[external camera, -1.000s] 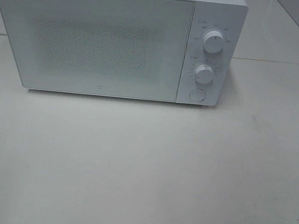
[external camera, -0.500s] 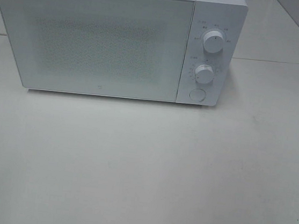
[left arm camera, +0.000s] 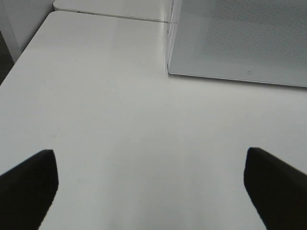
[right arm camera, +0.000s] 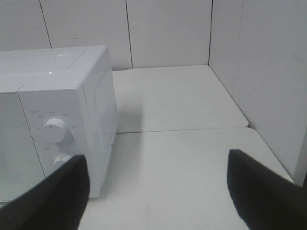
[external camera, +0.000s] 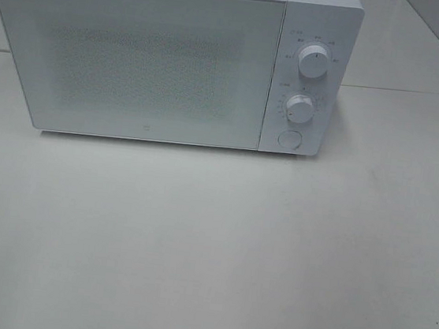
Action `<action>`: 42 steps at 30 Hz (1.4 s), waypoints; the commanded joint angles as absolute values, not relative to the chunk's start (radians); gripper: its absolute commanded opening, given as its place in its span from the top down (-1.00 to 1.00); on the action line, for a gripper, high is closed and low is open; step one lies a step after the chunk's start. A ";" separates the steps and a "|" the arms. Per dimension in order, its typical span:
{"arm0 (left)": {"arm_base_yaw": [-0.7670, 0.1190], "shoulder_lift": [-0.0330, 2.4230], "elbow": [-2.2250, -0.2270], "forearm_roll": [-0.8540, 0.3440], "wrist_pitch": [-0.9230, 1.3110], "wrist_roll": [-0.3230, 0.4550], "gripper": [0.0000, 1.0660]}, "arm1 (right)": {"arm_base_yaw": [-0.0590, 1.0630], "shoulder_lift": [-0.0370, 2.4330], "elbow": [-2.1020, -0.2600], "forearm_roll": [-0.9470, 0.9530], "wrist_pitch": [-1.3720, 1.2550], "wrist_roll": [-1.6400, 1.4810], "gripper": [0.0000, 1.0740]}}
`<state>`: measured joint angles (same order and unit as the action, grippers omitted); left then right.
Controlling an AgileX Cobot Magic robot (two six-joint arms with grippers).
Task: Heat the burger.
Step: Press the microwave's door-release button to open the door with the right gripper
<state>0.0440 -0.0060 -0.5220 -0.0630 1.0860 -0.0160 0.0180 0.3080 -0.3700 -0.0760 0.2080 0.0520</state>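
The table (external camera: 210,251) is carrying the microwave (external camera: 168,55), which is sitting shut. The left gripper (left arm camera: 149,160) and right gripper (right arm camera: 157,160) are hanging wide apart, holding nothing. The burger is showing in no view, possibly inside. I am judging the heating unstarted or unconfirmed, with the knobs (external camera: 313,62) waiting.
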 commanded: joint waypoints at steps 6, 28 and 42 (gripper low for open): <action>0.045 -0.013 -0.517 -0.063 1.072 -0.022 -0.83 | 0.011 0.482 -0.361 -0.076 0.023 0.045 -0.41; 0.045 -0.013 -0.517 -0.063 1.072 -0.022 -0.83 | 0.011 1.066 -0.361 -0.153 -0.650 0.042 -0.40; 0.045 -0.013 -0.517 -0.063 1.072 -0.022 -0.83 | 0.096 1.404 -0.361 -0.056 -0.889 -0.022 -0.40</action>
